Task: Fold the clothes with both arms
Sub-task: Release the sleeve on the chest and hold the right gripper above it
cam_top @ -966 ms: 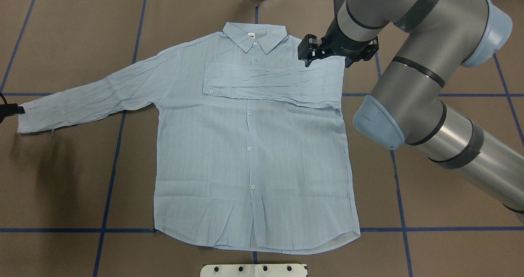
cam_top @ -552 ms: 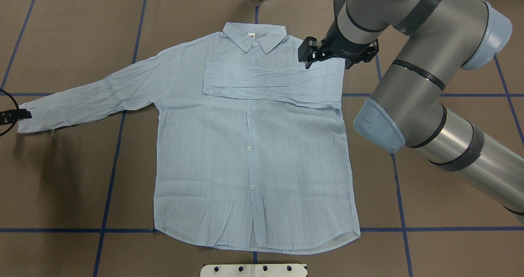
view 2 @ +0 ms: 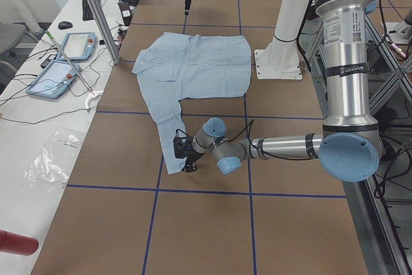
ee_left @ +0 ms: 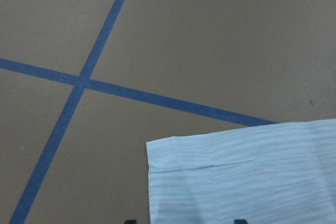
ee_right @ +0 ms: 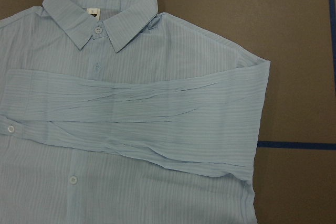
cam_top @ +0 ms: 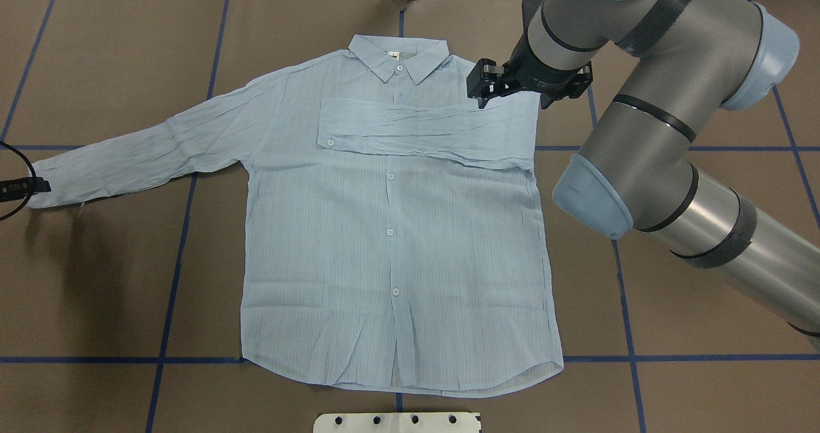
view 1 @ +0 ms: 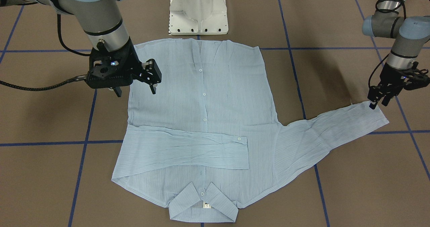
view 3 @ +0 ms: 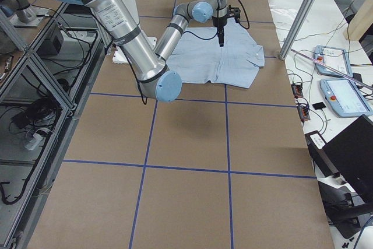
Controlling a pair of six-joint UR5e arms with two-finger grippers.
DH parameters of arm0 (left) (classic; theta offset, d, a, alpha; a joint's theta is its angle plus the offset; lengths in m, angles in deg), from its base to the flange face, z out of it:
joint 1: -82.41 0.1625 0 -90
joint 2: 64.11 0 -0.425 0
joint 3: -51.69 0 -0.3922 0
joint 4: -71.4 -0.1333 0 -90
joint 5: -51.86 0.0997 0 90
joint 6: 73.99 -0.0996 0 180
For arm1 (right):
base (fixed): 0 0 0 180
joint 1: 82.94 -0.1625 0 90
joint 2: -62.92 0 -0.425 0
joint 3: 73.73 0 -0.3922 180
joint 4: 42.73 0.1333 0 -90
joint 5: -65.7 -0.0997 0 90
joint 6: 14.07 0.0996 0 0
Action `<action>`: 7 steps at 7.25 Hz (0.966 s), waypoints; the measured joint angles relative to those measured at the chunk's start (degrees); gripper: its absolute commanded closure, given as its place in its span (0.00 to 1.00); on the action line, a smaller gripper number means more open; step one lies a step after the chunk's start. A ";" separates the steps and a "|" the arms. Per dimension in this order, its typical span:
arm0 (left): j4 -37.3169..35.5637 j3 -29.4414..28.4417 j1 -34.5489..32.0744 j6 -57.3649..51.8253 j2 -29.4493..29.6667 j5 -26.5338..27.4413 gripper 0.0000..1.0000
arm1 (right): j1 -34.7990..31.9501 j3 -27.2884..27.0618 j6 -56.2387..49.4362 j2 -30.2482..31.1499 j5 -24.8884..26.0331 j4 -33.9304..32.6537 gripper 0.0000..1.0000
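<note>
Closing on the outstretched cuff (ee_left: 178, 153), my left hand (view 1: 377, 104) has crept nearer, open and empty. My right hand (view 1: 136, 92) hovers open above the shirt (cam_top: 391, 241); the second sleeve fold looks next.

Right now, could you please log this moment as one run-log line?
shirt: flat | one sleeve: folded across chest | other sleeve: outstretched | left end effector: open, at cuff | right end effector: open, raised over shirt

Light blue finely striped shirt (cam_top: 391, 241), brown table (cam_top: 96, 292), blue tape lines (cam_top: 96, 359)
</note>
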 measured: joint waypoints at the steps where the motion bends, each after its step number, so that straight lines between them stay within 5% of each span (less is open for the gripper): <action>1: 0.00 0.00 0.20 0.00 -0.23 -0.06 0.41 | 0.00 -0.01 0.00 0.00 0.02 0.00 0.00; 7: 0.00 0.34 0.49 -0.06 -0.76 -0.09 0.47 | -0.07 -0.23 0.00 0.03 -0.11 0.31 0.00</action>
